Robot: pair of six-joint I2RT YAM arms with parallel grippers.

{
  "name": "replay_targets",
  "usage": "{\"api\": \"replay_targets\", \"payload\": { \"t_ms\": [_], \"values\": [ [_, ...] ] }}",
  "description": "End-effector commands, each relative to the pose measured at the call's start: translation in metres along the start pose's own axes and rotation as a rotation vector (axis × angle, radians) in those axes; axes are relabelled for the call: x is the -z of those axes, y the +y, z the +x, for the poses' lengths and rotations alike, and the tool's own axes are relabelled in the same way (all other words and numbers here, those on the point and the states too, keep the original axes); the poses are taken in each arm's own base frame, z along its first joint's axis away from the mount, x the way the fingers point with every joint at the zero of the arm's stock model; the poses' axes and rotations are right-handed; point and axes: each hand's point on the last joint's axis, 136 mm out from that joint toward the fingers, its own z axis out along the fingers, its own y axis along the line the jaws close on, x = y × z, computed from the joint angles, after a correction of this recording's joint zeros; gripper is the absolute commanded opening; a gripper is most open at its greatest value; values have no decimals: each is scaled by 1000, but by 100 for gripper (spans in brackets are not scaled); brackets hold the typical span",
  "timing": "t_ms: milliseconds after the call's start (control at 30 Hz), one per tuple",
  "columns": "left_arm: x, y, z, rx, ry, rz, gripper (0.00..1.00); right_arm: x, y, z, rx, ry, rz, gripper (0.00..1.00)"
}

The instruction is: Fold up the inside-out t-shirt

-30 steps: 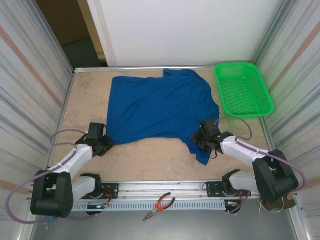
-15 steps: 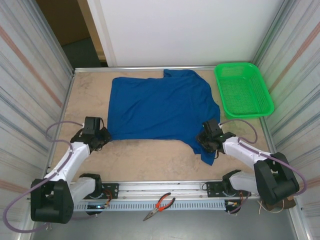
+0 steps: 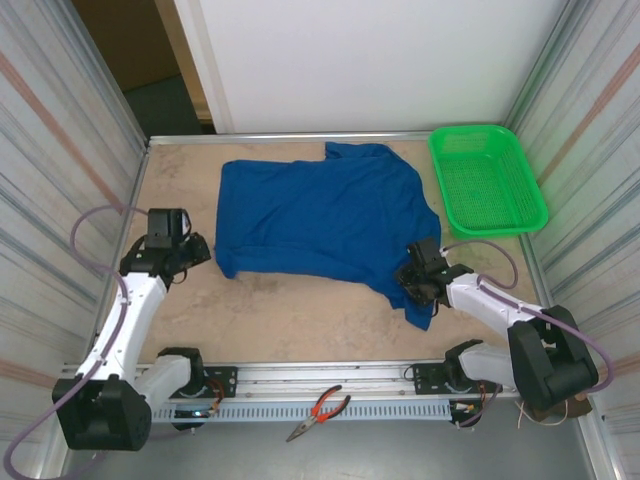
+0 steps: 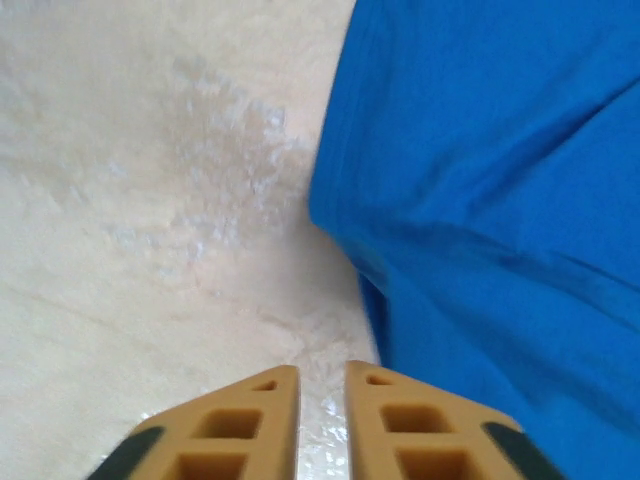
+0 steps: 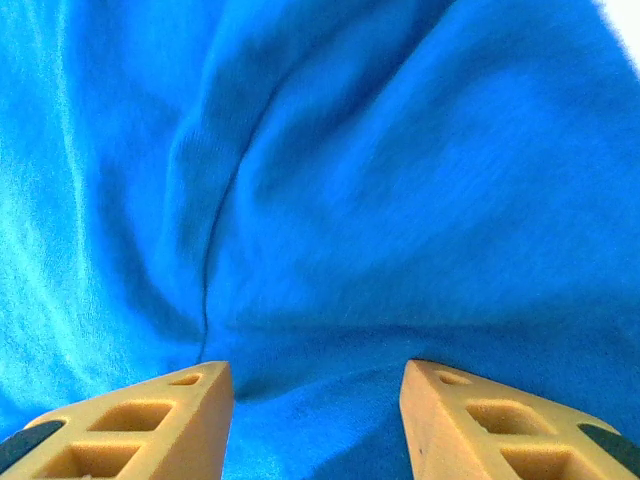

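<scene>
Pale marbled tabletop (image 3: 300, 320), walled on both sides by ribbed metal panels. A royal-blue t-shirt (image 3: 320, 215) lies spread almost flat across its middle and far half, with one flap trailing toward the near right.

The right gripper (image 3: 420, 282) sits on that flap. In its wrist view the tan fingers (image 5: 130, 415) stand about half open astride rumpled blue cloth, with no pinch visible. The left gripper (image 3: 192, 250) hovers just beside the shirt's near left corner, apart from the cloth. Its jaws are narrow, with nothing between them.

A green mesh basket (image 3: 437, 160) stands at the far right corner, just beside the shirt. Red-handled pliers (image 3: 318, 410) lie at the near edge between the arm bases.

No fold appears made yet, so this looks like the spreading and straightening step. The next move likely calls for the left jaws to widen and reach the near left corner. The right jaws would need to close on the flap, so that both sides can be drawn out evenly before folding.
</scene>
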Motion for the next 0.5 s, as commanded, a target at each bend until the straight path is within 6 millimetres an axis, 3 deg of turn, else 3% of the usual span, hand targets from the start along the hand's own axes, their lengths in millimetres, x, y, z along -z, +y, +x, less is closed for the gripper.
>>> {"api": "replay_targets", "payload": {
  "t_ms": [0,267,467],
  "values": [
    [2,2,12,6,40,11,32,-3,-49,7,-19,5,172,47],
    [-29,-18,79,359,188,186,38,2,-47,3,-22,-12,164,47],
    [-36,-24,115,414,206,143,40,5,-41,1,-12,-15,145,47]
  ]
}}
